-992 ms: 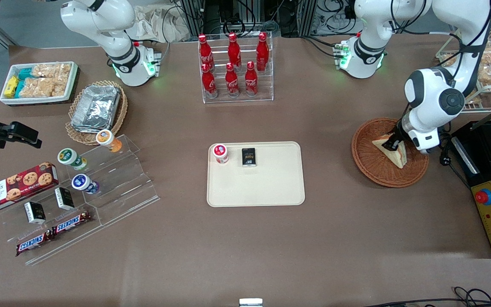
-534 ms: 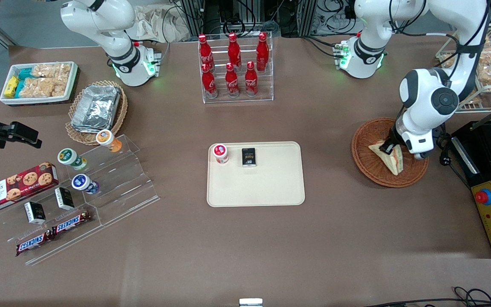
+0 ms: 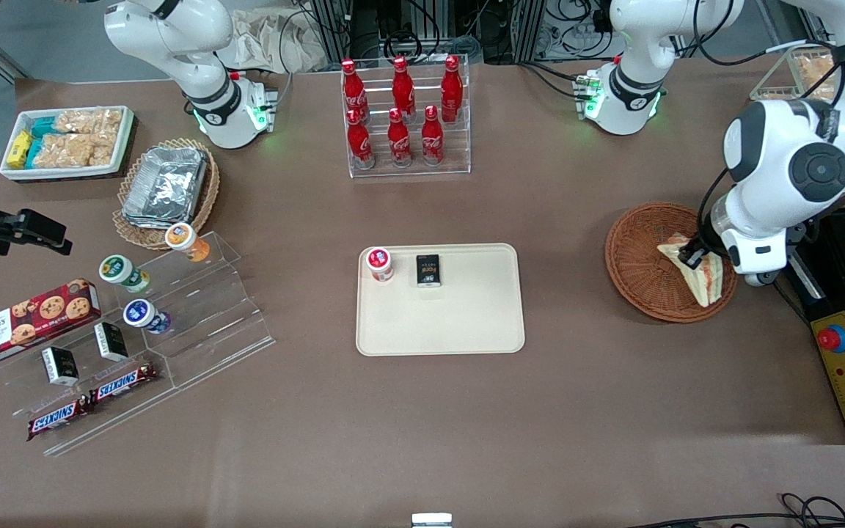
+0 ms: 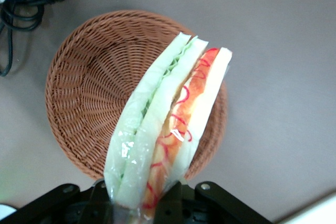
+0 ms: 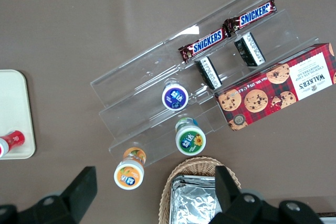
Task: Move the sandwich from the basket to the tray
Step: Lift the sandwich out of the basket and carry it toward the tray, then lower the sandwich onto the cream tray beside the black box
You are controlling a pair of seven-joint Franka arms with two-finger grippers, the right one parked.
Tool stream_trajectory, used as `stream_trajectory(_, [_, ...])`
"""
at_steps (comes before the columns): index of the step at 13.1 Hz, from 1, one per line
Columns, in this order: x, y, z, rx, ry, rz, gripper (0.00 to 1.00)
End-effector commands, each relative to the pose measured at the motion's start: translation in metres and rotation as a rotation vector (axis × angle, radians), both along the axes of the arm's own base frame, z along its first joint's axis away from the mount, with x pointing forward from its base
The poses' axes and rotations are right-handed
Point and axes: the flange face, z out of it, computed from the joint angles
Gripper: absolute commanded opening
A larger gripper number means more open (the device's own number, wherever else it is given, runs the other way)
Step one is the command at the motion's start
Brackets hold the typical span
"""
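Note:
The sandwich (image 3: 703,277) (image 4: 168,129) is a plastic-wrapped wedge of pale bread with green and red filling. My left gripper (image 3: 690,257) (image 4: 139,208) is shut on its narrow end and holds it lifted above the reddish-brown wicker basket (image 3: 642,257) (image 4: 89,93). The basket holds nothing else. The cream tray (image 3: 459,323) lies at the table's middle, about midway between the two arms' ends.
A small red-lidded cup (image 3: 379,263) and a black packet (image 3: 428,270) stand on the tray. A rack of red bottles (image 3: 402,117) stands farther from the camera. A black control box with a red button (image 3: 844,352) sits by the basket.
The gripper has risen with the sandwich and shifted toward the working arm's end; the sandwich now hangs clear of the basket floor.

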Motion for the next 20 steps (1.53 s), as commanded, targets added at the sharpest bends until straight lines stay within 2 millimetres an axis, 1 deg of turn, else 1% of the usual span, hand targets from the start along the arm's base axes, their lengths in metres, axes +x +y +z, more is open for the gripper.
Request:
stream_trajectory(1, [0.017,-0.044,0.040,0.011,-0.006,-0.084,0.00])
stream_trajectory(3, [0.020,-0.094,0.063,0.003,-0.024,-0.168,0.00])
stream_trajectory(4, [0.017,-0.129,0.070,-0.005,-0.035,-0.227,0.00])
stream_trajectory(6, [0.013,-0.180,0.082,-0.030,-0.060,-0.317,0.00])
stream_trajectory(7, [0.011,-0.203,0.083,-0.045,-0.064,-0.355,0.00])
stream_trajectory(8, [0.009,-0.223,0.079,-0.059,-0.059,-0.389,0.00])
stream_trajectory(9, [0.004,-0.244,0.070,-0.042,-0.060,-0.436,0.00])
stream_trajectory(10, [0.002,-0.261,0.057,-0.013,-0.059,-0.484,0.00])
stream_trajectory(12, [0.005,-0.296,0.017,-0.034,-0.062,-0.551,0.00])
stream_trajectory(13, [0.003,-0.310,0.001,-0.056,-0.067,-0.572,0.00])
stream_trajectory(17, [0.014,-0.324,-0.069,-0.093,-0.054,-0.575,0.00])
stream_trajectory(18, [0.010,-0.335,-0.084,-0.071,-0.064,-0.577,0.00])
stream_trajectory(20, [0.009,-0.338,-0.128,-0.013,-0.044,-0.578,0.00])
